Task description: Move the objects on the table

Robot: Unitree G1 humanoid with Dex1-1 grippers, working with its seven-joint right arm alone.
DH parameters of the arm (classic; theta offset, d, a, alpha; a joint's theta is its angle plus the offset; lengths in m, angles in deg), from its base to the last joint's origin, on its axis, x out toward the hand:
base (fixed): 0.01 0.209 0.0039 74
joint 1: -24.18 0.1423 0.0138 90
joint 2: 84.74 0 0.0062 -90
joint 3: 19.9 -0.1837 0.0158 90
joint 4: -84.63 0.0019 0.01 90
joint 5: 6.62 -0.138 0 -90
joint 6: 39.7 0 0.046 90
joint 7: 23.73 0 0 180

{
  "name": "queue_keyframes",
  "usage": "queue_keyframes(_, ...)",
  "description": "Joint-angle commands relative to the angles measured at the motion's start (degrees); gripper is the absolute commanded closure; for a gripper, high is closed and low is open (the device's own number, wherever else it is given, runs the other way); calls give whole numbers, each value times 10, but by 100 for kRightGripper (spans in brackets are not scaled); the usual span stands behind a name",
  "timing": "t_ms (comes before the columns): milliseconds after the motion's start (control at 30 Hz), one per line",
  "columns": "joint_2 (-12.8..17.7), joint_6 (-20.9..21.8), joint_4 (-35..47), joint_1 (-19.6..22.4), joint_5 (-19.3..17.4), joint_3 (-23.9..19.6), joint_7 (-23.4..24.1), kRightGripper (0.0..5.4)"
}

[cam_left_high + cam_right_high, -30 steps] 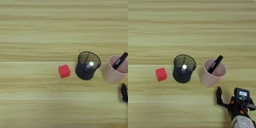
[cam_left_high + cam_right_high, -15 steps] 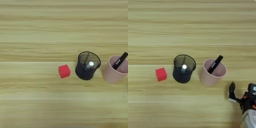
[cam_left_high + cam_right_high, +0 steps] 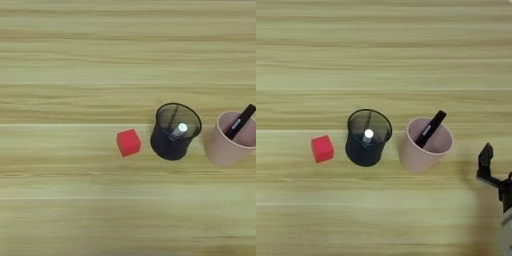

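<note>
At the middle of the table (image 3: 384,45), a black mesh pen holder (image 3: 368,137) stands upright, and everything else is placed around it. Inside the holder stands the dark pen with a white end (image 3: 368,134), seen almost end-on so that only its pale tip shows clearly against the dark mesh. Just to the right of the holder, near it but not clearly touching, stands the pale pink round cup (image 3: 423,150), also upright with its mouth facing up. The slim black marker pen (image 3: 430,129) leans inside that cup, its lower end down in the cup and its upper end tilted up and to the right, reaching past the cup's far rim. To the left of the holder, a little apart from it, a small red cube (image 3: 322,148) sits flat on the wood. Well to the right of the holder, beyond the cup and somewhat nearer the robot, the right gripper (image 3: 486,162) comes in at the picture's right edge in the right eye view alone; one black finger (image 3: 485,159) stands clear above the table and apart from the cup, holding nothing, and the gripper is spread open.
</note>
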Motion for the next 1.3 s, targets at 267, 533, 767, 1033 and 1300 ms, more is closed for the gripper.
queue_keyframes(267, 38, 14, 68, 29, -42, -15, -9, 6)
queue_keyframes(533, 41, 5, 100, 29, -59, -14, -8, 6)
queue_keyframes(767, 45, -13, 138, 26, -86, -1, -26, 6)
queue_keyframes(1033, 37, -32, 184, 19, -129, 30, -55, 6)
queue_keyframes(1300, 31, -44, 221, 5, -166, 69, -76, 6)
